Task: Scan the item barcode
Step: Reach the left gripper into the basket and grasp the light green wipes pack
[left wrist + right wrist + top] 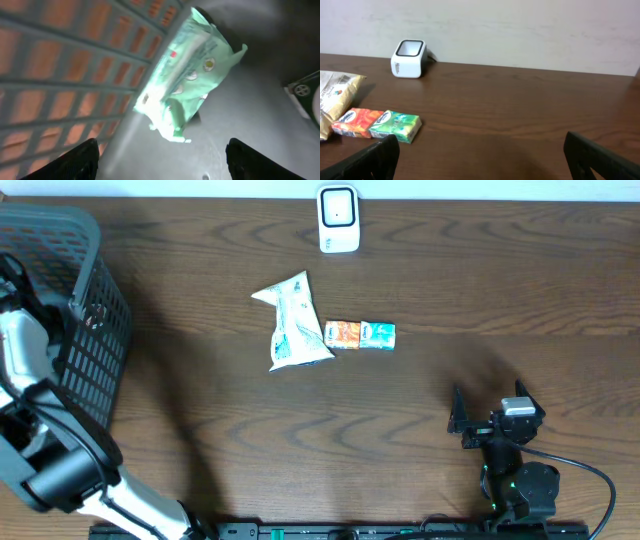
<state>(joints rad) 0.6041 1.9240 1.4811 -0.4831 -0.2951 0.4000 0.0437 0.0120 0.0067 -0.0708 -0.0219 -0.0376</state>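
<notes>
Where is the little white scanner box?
In the overhead view the scanner stands at the far edge of the table, near the middle, just beyond the white snack bag and the small packs.

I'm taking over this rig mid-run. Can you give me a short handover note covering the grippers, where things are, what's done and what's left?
Left gripper: open, empty, inside the basket, facing a green packet that lies against the basket wall.
Right gripper: open, empty, low over the table on the right side.
Scanner: at the far edge, centre.
White pouch and orange and green boxes: mid-table, in front of the scanner.
Done: nothing is held, and whether any item has been scanned cannot be told.
Left: probably grasp the packet and show its barcode to the scanner.
</notes>
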